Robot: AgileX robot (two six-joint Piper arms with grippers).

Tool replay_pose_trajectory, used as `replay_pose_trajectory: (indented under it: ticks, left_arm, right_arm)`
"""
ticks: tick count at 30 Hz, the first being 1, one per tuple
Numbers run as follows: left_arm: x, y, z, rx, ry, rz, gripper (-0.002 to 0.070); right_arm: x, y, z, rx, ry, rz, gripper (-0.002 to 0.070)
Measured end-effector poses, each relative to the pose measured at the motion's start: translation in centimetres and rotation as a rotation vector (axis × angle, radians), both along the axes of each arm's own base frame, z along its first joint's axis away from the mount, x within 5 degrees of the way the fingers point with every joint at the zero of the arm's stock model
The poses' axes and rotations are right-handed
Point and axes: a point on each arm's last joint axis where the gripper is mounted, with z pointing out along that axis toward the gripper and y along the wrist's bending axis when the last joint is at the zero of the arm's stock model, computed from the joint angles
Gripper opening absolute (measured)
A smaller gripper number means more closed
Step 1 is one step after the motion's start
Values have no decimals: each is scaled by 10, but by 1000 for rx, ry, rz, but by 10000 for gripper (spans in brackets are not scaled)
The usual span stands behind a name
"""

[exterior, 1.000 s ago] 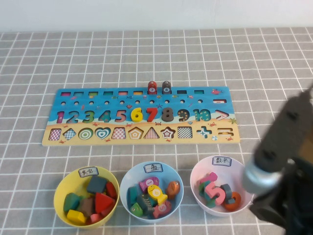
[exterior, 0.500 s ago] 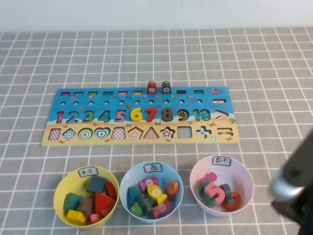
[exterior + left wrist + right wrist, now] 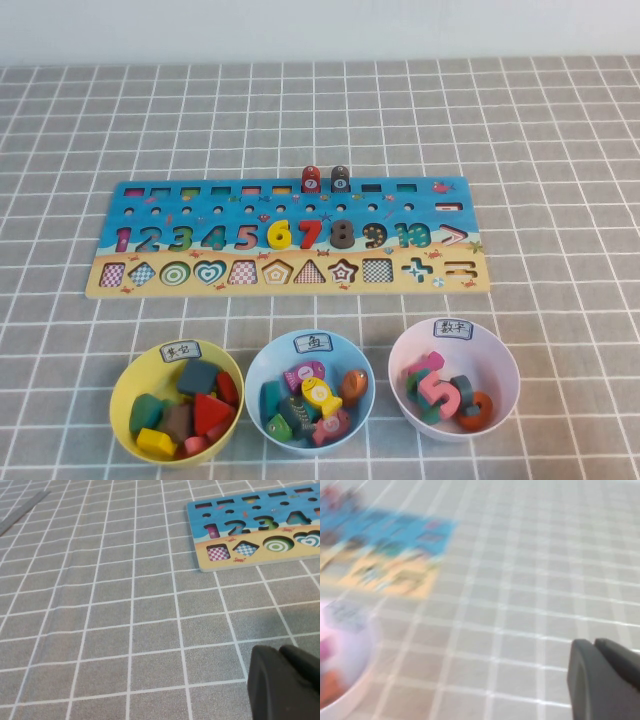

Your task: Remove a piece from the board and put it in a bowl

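Red triangle piece (image 3: 211, 411) lying in the yellow bowl (image 3: 128, 385) among other shape blocks, off the board (image 3: 290, 238), which sits flat on the checked bench (image 3: 560, 150) just beyond the row of three bowls. Left gripper (image 3: 286, 682) hovering above bare bench near the board's left end, dark fingers side by side with only a thin seam between, so pressed together and holding nothing. Right gripper (image 3: 604, 677) likewise pressed together and empty, over the bench beside the white-pink bowl (image 3: 340, 650).
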Motion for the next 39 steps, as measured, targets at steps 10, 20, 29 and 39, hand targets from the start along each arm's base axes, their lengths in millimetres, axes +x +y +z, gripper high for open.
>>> replay_pose_trajectory:
  ticks: [10, 20, 29, 39]
  left_arm:
    - [0, 0, 0, 0, 0, 0, -5]
    - [0, 0, 0, 0, 0, 0, -5]
    - [0, 0, 0, 0, 0, 0, -5]
    - [0, 0, 0, 0, 0, 0, -5]
  right_arm:
    - [-29, -14, -21, 55, -217, -137, -17]
    - [-34, -15, -24, 101, -207, -156, -17]
    - [-33, -9, -37, 143, -162, -99, -17]
    - [-34, -5, -42, 19, -115, -22, -17]
